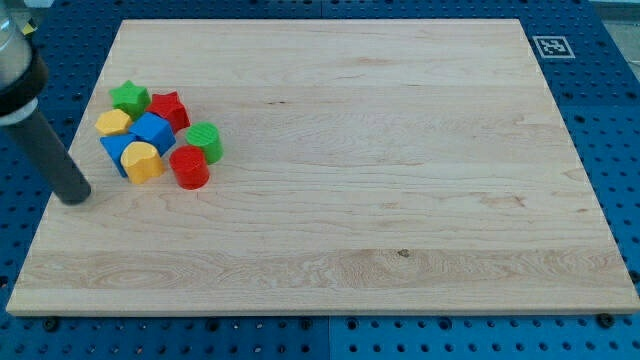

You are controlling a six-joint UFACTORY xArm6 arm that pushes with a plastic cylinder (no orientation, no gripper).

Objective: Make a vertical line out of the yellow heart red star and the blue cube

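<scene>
The blocks sit bunched at the board's upper left. The red star (168, 108) is at the cluster's top, with the blue cube (152, 130) just below and left of it. The yellow heart (141, 161) lies below the cube. My tip (76, 197) rests on the board near its left edge, left of and a little below the yellow heart, apart from every block. The rod slants up toward the view's left.
A green star (130, 97), a yellow block (113, 122), a second blue block (112, 149), a red cylinder (189, 167) and a green cylinder (204, 142) share the cluster. A printed marker tag (549, 46) sits at the board's top right corner.
</scene>
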